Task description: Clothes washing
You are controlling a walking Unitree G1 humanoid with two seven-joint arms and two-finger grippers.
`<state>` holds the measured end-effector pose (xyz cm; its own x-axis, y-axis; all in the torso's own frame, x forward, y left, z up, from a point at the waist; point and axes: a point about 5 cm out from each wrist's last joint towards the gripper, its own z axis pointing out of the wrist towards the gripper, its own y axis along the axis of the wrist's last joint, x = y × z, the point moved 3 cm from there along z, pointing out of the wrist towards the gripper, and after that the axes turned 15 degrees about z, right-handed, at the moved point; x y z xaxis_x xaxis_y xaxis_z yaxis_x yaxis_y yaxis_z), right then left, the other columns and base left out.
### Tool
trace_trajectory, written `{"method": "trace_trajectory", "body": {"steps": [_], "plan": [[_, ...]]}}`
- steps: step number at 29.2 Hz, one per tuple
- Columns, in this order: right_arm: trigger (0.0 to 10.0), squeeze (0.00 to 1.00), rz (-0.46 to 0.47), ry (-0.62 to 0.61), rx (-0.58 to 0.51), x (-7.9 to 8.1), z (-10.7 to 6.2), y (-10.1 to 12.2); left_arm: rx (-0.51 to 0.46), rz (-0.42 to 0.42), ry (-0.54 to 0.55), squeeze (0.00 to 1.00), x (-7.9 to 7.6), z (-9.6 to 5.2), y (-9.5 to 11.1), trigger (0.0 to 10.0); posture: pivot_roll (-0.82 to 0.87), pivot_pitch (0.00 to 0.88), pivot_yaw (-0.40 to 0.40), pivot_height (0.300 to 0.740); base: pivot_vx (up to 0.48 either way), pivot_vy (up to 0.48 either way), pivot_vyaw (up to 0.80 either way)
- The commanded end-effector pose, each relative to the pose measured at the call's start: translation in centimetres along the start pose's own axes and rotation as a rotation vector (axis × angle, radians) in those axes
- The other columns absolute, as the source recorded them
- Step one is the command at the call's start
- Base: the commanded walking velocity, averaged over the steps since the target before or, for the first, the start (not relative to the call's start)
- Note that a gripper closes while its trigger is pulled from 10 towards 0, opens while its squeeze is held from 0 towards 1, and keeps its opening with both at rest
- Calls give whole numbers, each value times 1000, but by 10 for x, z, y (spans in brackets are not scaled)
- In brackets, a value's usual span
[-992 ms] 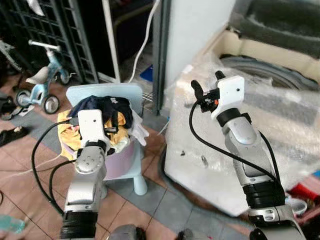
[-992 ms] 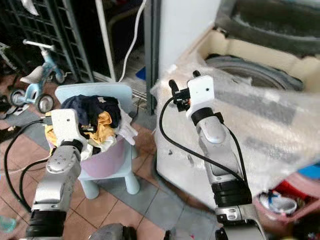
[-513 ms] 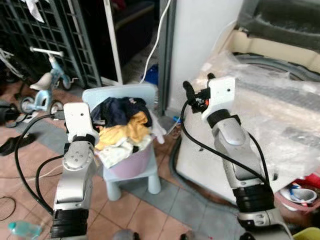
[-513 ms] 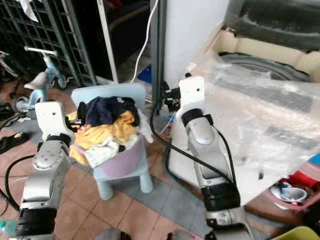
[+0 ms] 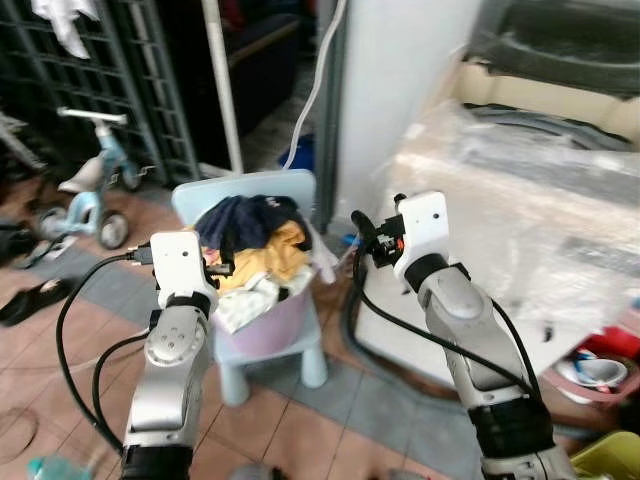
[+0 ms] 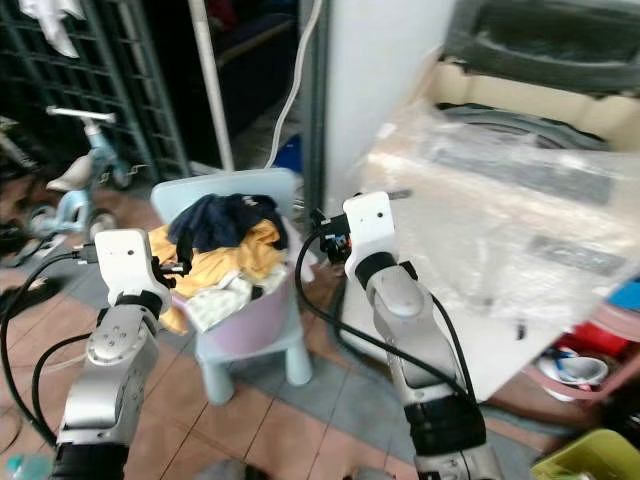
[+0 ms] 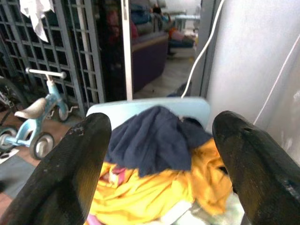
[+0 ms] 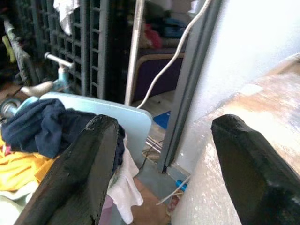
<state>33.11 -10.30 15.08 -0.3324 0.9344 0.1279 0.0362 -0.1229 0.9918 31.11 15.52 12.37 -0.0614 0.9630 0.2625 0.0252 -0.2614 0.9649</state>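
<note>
While both arms are raised ahead of the robot, the washing machine (image 5: 520,200) stands on the right, wrapped in clear plastic film (image 6: 500,190), its lid open at the back. A white wall panel (image 5: 400,80) rises just left of it, with a white cable (image 5: 318,75) hanging alongside. A dark metal grille (image 5: 110,80) closes the left background, and a child's tricycle (image 5: 88,185) stands on the tiled floor (image 5: 290,430) before it. A pale blue child's chair (image 5: 270,300) stands between the arms and carries a pink laundry basin (image 6: 245,320). The clothes (image 7: 159,159) are heaped in the basin: a navy garment on top, yellow and white items beneath. The left gripper (image 7: 159,154) hovers just short of the heap, fingers spread wide, holding nothing. The right gripper (image 8: 164,154) is near the chair's right side beside the machine, fingers likewise spread wide and empty.
</note>
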Motion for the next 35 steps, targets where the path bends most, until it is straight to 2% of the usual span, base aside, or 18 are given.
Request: {"method": "trace_trajectory", "body": {"steps": [1, 8, 16, 20, 25, 31, 35], "plan": [[10000, 0, -7, 23, 4, 4, 3, 3, 22, 5, 15, 0, 5, -1, -6, 10000, -45, 0, 21, 740, 398, 0, 725], [10000, 0, -7, 52, 37, 8, 3, -4, 33, 0, 20, 0, 4, -2, -8, 10000, -45, 0, 19, 740, 397, 221, 680], [10000, 0, -15, 62, 72, 10, 4, -11, 35, -2, 16, 0, 2, -2, -8, 10000, -45, 0, 19, 740, 342, 313, 0], [10000, 0, -22, 83, 99, 12, 5, -15, 39, -2, 19, 0, 2, -1, -8, 10000, -44, 0, 18, 740, 0, 0, 0], [10000, 0, -127, 169, 139, 18, 5, -24, 43, 9, 24, 0, 1, -3, -8, 10000, -25, 0, 12, 740, 0, 0, 320], [10000, 0, -128, 122, 219, 13, 9, -41, 101, 39, 16, 0, 5, -13, -20, 10000, 6, 0, -1, 740, 0, 0, 800], [10000, 0, -124, 82, 264, 11, 12, -52, 131, 41, 6, 0, 7, -19, -25, 10000, 24, 0, -12, 740, 0, 0, 238]]}}
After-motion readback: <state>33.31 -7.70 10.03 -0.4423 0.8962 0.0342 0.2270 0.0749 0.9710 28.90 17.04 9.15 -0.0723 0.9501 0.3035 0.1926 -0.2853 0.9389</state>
